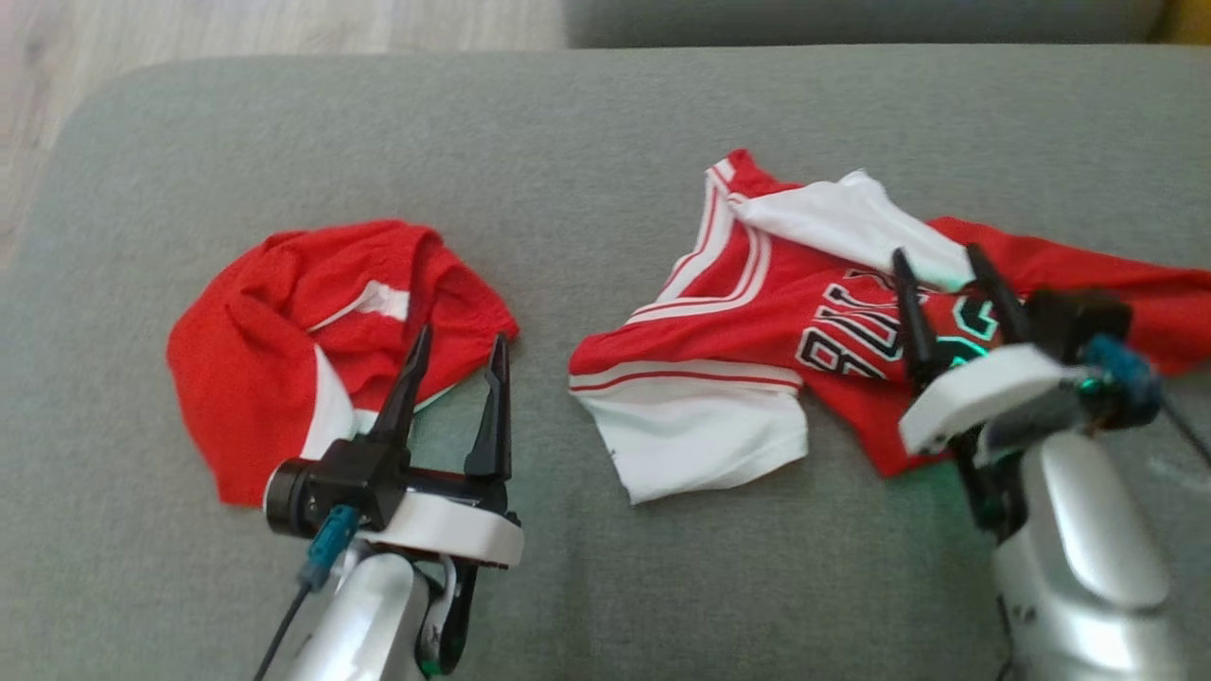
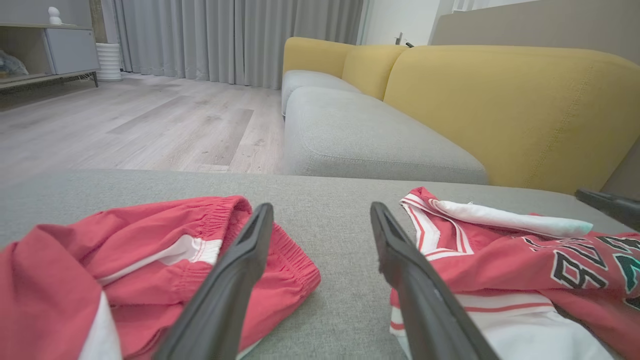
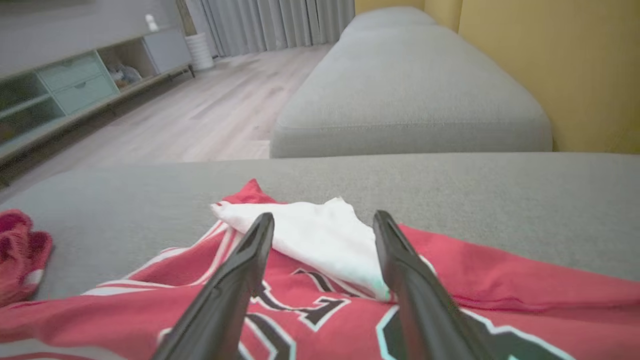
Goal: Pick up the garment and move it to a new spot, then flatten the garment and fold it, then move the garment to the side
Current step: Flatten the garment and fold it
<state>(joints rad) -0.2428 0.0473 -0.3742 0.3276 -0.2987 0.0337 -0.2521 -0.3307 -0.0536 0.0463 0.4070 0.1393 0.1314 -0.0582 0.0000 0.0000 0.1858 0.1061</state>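
While both grippers stand wide open with nothing held, two red garments lie on the grey cushion [image 1: 568, 142], apart, with a strip of bare fabric between them; shorts [image 1: 255, 350] on the robot's left, crumpled in a rounded heap, white side stripe showing, elastic waistband toward the far side; jersey [image 1: 747, 331] on the right, rumpled, black-and-white lettering face up, one white panel [image 1: 842, 222] folded over its upper part, another white panel at its near-left corner.

Left gripper [image 1: 463, 334] sits at the near-right edge of the shorts, fingers pointing away from the robot; in the left wrist view the left gripper [image 2: 321, 206] frames bare cushion [image 2: 150, 185], with the shorts [image 2: 150, 235] on one side and the jersey [image 2: 500, 265] on the other.

Right gripper [image 1: 937, 252] is over the jersey's lettering, tips by the folded white panel; right wrist view shows the same, right gripper [image 3: 323, 215] above the jersey [image 3: 450, 280], shorts [image 3: 20, 250] off at the left edge; cannot tell whether the fingers touch the cloth.

Beyond: a yellow backrest [image 2: 500, 100] and a wood floor [image 2: 150, 125].
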